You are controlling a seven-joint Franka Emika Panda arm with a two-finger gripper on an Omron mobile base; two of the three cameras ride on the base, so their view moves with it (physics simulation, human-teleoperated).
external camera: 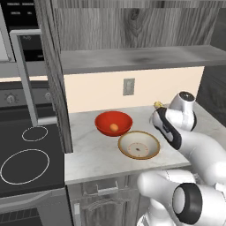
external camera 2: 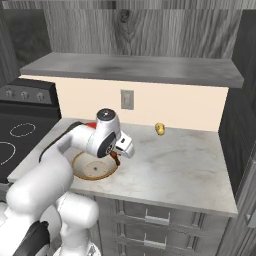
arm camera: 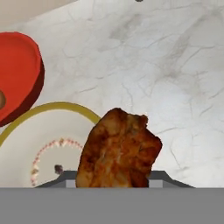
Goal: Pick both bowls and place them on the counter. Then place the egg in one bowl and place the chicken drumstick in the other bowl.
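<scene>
The red bowl (external camera: 106,120) stands on the counter (external camera: 88,150) with the egg (external camera: 114,127) inside it. Just in front and to its right sits the beige bowl (external camera: 138,145), holding nothing. In the hand view my gripper (arm camera: 116,179) is shut on the chicken drumstick (arm camera: 118,151), a reddish-brown piece hanging over the right rim of the beige bowl (arm camera: 43,144), with the red bowl (arm camera: 17,70) at upper left. From the right base view the gripper (external camera 2: 118,158) hovers at that bowl's (external camera 2: 92,167) near-right edge.
A small yellowish object (external camera 2: 160,129) sits by the back wall to the right of the outlet (external camera 2: 127,99). The black stovetop (external camera: 26,159) lies to the left past a wood panel (external camera: 55,79). A grey shelf (external camera: 137,57) overhangs the counter. Marbled slab (external camera 2: 175,160) stretches right of the bowls.
</scene>
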